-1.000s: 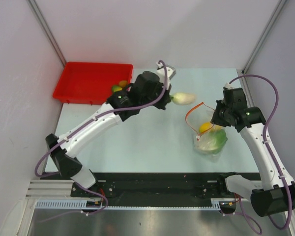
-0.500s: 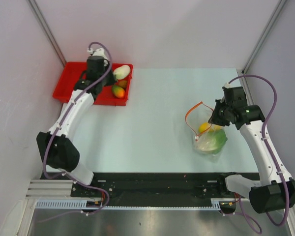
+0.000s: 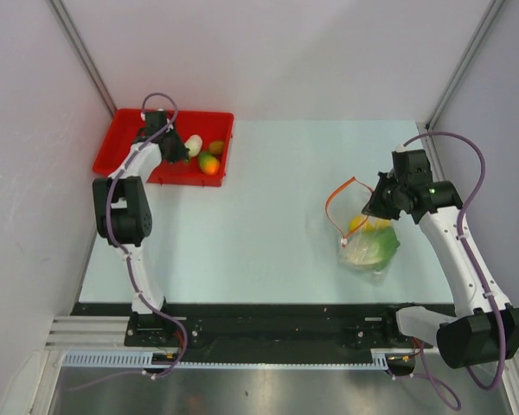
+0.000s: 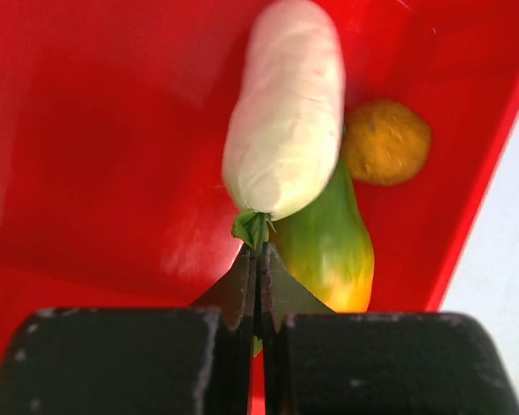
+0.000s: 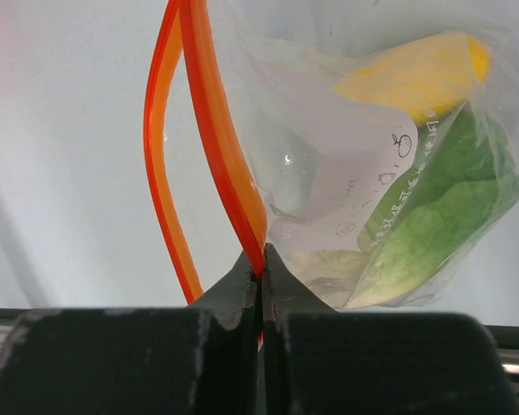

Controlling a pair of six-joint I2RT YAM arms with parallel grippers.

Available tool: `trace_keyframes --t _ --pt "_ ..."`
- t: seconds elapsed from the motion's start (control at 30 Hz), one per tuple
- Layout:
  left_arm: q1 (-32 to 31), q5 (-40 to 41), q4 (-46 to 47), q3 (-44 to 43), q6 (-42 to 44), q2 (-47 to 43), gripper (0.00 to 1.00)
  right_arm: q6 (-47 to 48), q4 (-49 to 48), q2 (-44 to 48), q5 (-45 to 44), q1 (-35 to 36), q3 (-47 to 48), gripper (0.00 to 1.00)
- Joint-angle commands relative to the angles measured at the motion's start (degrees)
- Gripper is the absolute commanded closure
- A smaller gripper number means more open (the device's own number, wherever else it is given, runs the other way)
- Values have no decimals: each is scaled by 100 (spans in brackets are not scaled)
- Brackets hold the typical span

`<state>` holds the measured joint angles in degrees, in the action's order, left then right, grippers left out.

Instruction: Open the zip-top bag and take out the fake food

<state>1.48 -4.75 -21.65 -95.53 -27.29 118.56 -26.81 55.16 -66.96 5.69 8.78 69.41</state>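
Observation:
My left gripper [image 4: 258,252] is shut on the green leaf stub of the white radish [image 4: 285,112], which hangs over the red tray [image 4: 86,130]. A green-and-orange mango [image 4: 329,242] and a small brown piece [image 4: 387,143] lie in the tray under it. In the top view the radish [image 3: 192,144] is inside the tray [image 3: 125,156], at my left gripper [image 3: 175,147]. My right gripper [image 5: 262,255] is shut on the red-orange zip strip [image 5: 212,130] of the zip-top bag [image 5: 329,190]. The bag's mouth gapes open. A yellow piece [image 5: 415,73] and green lettuce [image 5: 441,216] are still inside it.
The pale table [image 3: 268,225] stretches between the tray at the back left and the bag [image 3: 370,245] at the right. Slanted frame posts stand at both back corners. A black rail [image 3: 277,324] runs along the near edge.
My left arm swung from the middle of the table to the back left, carrying the radish over the red tray. My right gripper kept hold of the bag's strip and barely moved.

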Motion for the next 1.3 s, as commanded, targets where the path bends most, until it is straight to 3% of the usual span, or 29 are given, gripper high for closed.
trace_keyframes --t 0.0,0.07,0.2,0.27,0.3,0.33,0.53,0.73,0.9,1.07,1.27 --pt "169 -342 73 -957 -128 517 100 -228 -180 16 -305 -25 55 100" --pt "178 -429 -14 -1213 -110 868 97 -255 -277 -1 -341 1 55 100" --pt "187 -378 -121 -1408 -92 924 60 -281 -339 -1 -411 28 73 100" --pt "187 -342 -50 -1285 -84 818 53 -290 -269 34 -499 28 73 100" --pt "186 -264 -76 -1241 -66 731 42 -281 -251 42 -508 36 73 100" --pt "178 -263 -128 -1223 -49 677 39 -264 -207 60 -508 37 73 100" --pt "-94 -158 29 -301 171 -593 39 122 -146 131 -245 177 73 100" --pt "-1508 -657 204 911 189 -2072 50 185 -251 148 414 353 108 100" --pt "-3169 -1361 1162 1957 -346 -3040 62 247 -470 52 695 511 108 100" --pt "-4513 -1616 1391 1977 -549 -2857 69 -35 -831 51 1302 590 99 100" --pt "-5183 -1625 1496 1590 -901 -2198 68 35 -682 25 1276 617 99 100"
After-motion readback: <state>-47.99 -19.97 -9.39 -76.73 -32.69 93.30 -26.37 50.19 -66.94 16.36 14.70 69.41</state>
